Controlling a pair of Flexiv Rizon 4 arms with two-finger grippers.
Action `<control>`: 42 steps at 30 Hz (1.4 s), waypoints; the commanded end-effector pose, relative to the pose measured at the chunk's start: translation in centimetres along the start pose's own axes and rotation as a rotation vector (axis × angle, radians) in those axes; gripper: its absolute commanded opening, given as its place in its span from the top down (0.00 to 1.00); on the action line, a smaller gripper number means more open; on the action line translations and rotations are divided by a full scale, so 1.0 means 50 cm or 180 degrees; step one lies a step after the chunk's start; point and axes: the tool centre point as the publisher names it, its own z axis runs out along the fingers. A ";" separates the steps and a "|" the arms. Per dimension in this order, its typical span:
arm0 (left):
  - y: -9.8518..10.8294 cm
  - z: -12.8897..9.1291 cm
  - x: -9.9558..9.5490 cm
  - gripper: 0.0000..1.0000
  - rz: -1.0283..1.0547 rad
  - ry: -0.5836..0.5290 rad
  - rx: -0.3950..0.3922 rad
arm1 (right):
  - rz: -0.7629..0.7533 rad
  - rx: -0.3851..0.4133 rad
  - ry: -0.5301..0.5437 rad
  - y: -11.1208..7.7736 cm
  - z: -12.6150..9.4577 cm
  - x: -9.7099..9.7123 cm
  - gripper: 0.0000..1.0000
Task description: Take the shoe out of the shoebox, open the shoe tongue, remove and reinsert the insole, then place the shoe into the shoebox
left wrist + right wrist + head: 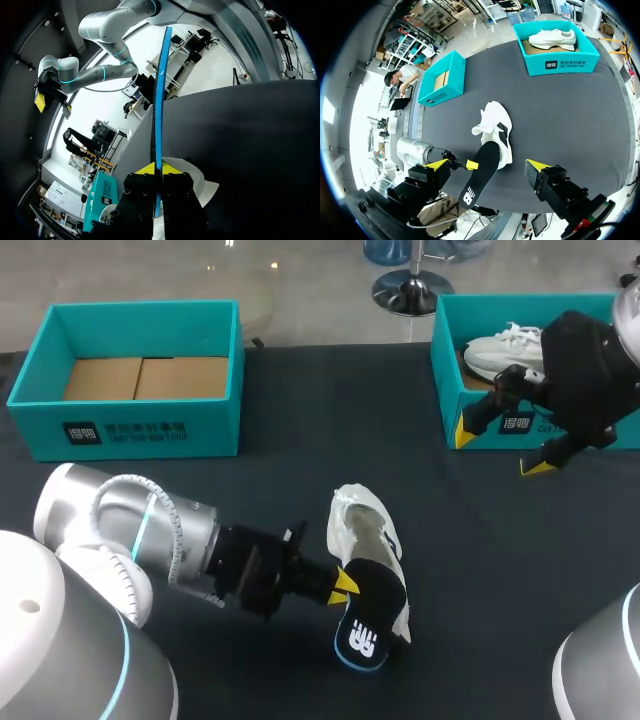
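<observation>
Left claw (343, 586) pinching insole (368, 628), shoe (366, 525) partly hidden

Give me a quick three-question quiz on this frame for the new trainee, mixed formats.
1. True or false: the left shoebox holds a shoe.
2. The left gripper is shut on: A) the shoe's tongue, B) the black insole, C) a shoebox wall.
3. Fill in: the right gripper, hovering by the right shoebox, is ____.
Key: 1 false, only the cardboard lining shows inside; 2 B; 3 open, holding nothing.
</observation>
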 end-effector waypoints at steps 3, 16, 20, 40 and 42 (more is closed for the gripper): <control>0.017 0.020 0.010 1.00 -0.0023 0.0003 -0.0040 | 0.0001 0.0021 -0.0012 0.007 0.003 0.004 0.00; 0.046 0.025 0.011 1.00 -0.0025 0.0014 -0.0106 | 0.0001 0.0021 -0.0012 0.007 0.003 0.004 0.00; 0.053 0.027 0.014 1.00 -0.0004 0.0019 -0.0132 | 0.0001 0.0021 -0.0012 0.007 0.003 0.004 0.00; 0.123 0.027 0.016 1.00 0.0154 -0.0009 -0.0334 | 0.0001 0.0021 -0.0012 0.007 0.003 0.004 0.00; 0.128 0.029 0.015 1.00 0.0161 -0.0010 -0.0341 | 0.0001 0.0021 -0.0012 0.007 0.003 0.004 0.00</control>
